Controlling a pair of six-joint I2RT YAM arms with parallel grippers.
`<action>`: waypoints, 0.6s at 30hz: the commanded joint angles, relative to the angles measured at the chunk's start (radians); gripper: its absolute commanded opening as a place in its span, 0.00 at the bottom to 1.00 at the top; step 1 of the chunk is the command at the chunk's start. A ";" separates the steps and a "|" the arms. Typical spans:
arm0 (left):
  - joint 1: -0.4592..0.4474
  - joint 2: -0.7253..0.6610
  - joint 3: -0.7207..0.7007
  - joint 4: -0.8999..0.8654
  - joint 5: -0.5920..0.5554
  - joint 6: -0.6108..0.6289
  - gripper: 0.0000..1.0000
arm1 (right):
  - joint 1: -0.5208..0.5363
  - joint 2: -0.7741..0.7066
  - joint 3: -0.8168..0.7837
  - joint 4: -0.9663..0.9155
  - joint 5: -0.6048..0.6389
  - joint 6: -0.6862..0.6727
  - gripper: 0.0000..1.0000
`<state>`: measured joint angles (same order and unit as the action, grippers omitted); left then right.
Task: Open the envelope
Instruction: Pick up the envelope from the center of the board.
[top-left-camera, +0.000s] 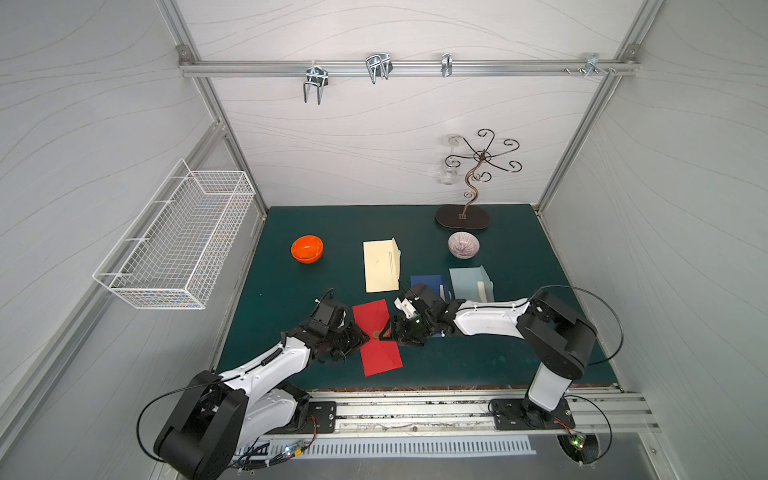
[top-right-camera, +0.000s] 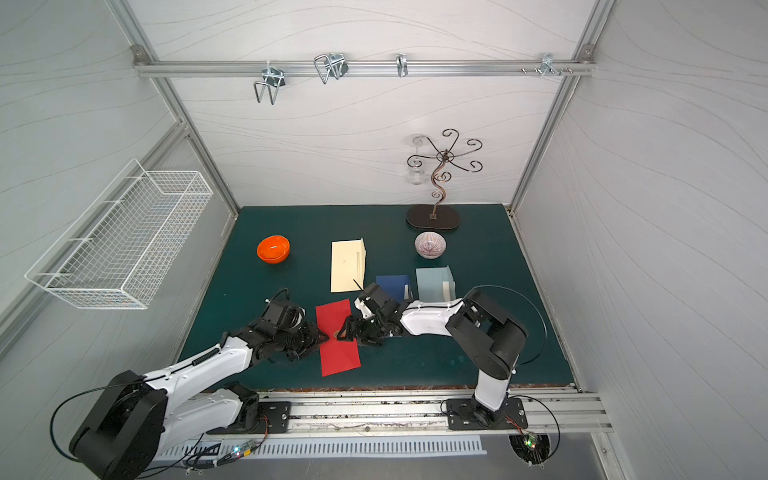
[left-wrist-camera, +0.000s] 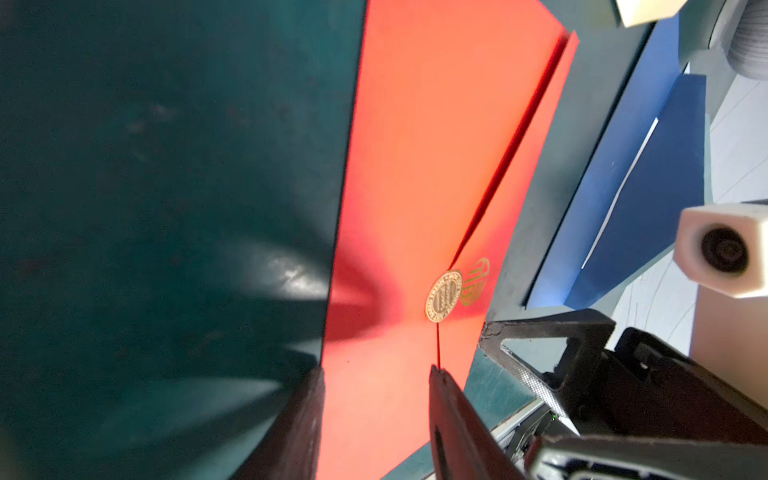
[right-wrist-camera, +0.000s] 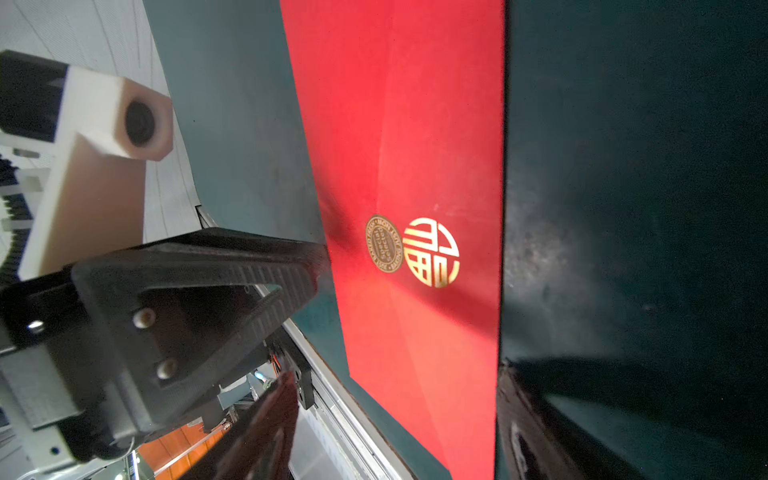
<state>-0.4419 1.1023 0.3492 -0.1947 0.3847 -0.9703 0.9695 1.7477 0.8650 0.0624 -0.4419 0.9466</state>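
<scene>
You are at the very start: the red envelope (top-left-camera: 382, 357) is not open yet. Its flap lies folded down, and the round gold seal (left-wrist-camera: 444, 296) sits over the flap's tip, just beside a gold emblem (right-wrist-camera: 432, 252) printed on the paper. Breaking or peeling that seal and folding the flap back are, by my reading, all still to do.

The envelope lies flat on the green mat (top-left-camera: 478, 357), near the front edge and between the two arms, slightly turned. It looks smooth and uncreased. In the left wrist view a dark line runs along the flap's edge up to the seal. It may be a thin gap or only a shadow; I cannot tell which from this angle.

Your left gripper (top-left-camera: 365, 337) is at one long edge of the envelope, level with the seal. Its fingers (left-wrist-camera: 451, 415) are apart, one tip at the paper's edge and the other on the flap seam just short of the seal, with nothing pinched. Your right gripper (top-left-camera: 388, 332) faces it from the opposite edge with its fingers spread wide, also holding nothing.
</scene>
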 joint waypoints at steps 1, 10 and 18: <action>-0.007 -0.014 0.052 -0.030 -0.019 0.010 0.46 | -0.002 -0.043 -0.010 -0.035 0.032 0.001 0.76; -0.008 -0.112 0.063 -0.050 -0.057 0.021 0.46 | -0.006 -0.042 0.008 -0.093 0.094 -0.019 0.76; -0.007 -0.057 0.037 0.052 0.015 0.013 0.42 | -0.012 -0.010 0.005 -0.085 0.088 -0.008 0.76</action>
<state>-0.4461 1.0168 0.3740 -0.2043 0.3676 -0.9577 0.9642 1.7187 0.8627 0.0025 -0.3664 0.9432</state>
